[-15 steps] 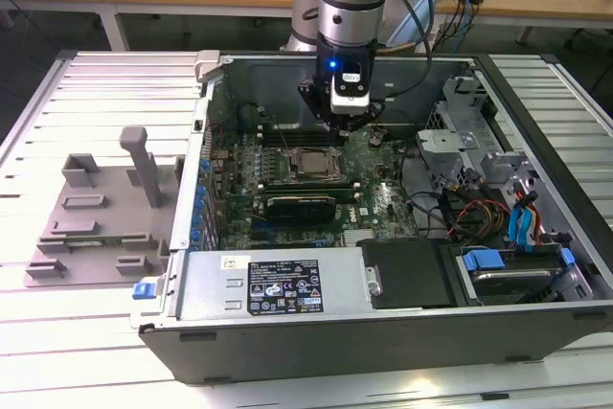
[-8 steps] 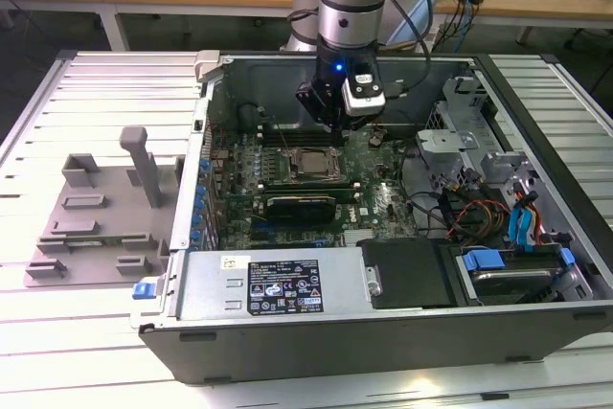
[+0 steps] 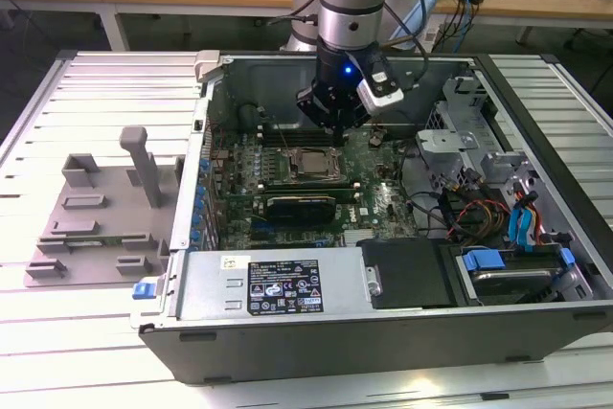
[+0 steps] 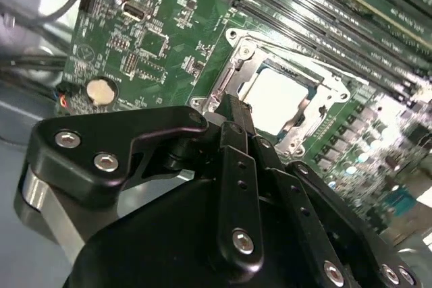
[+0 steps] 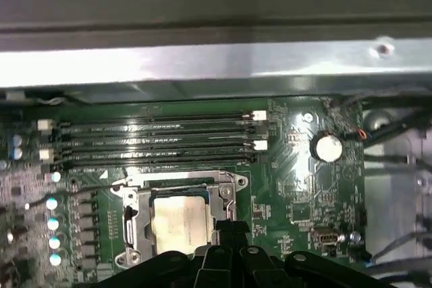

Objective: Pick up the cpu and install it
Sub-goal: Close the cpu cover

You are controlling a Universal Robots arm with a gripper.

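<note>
Finding 1: the cpu (image 3: pixel 308 162) lies flat in the motherboard socket inside the open computer case (image 3: pixel 287 332), silver top up. It sits square within the socket's metal frame (image 5: pixel 131 224). In the second wrist view its lid is bright and uncovered. Nothing rests on it.

Finding 2: the gripper (image 3: pixel 335 124) hangs just above the socket, at about one o'clock of the chip in the exterior view, and apart from it. In both wrist views the jaws are narrow, tips drawn together with nothing between them.

Assessment: the chip is out of the jaws and in its seat, so the pick and the placing appear done. The step in hand is judged to be the end of seating, with the arm poised over the work. It cannot be told whether the frame is latched down, or whether the chip sits fully home on all four sides.

Requirement: any further move calls for a straight vertical path. There should be no sideways drag across the lid or the frame's raised edges.

Surroundings: the memory slots (image 5: pixel 155 141) run at twelve o'clock of the socket, near it, and a coin cell battery (image 5: pixel 329 146) is on the motherboard (image 3: pixel 383 193). A grey fixture tray (image 3: pixel 86 237) lies at nine o'clock of the case on the slatted surface (image 3: pixel 57 332), well apart.
</note>
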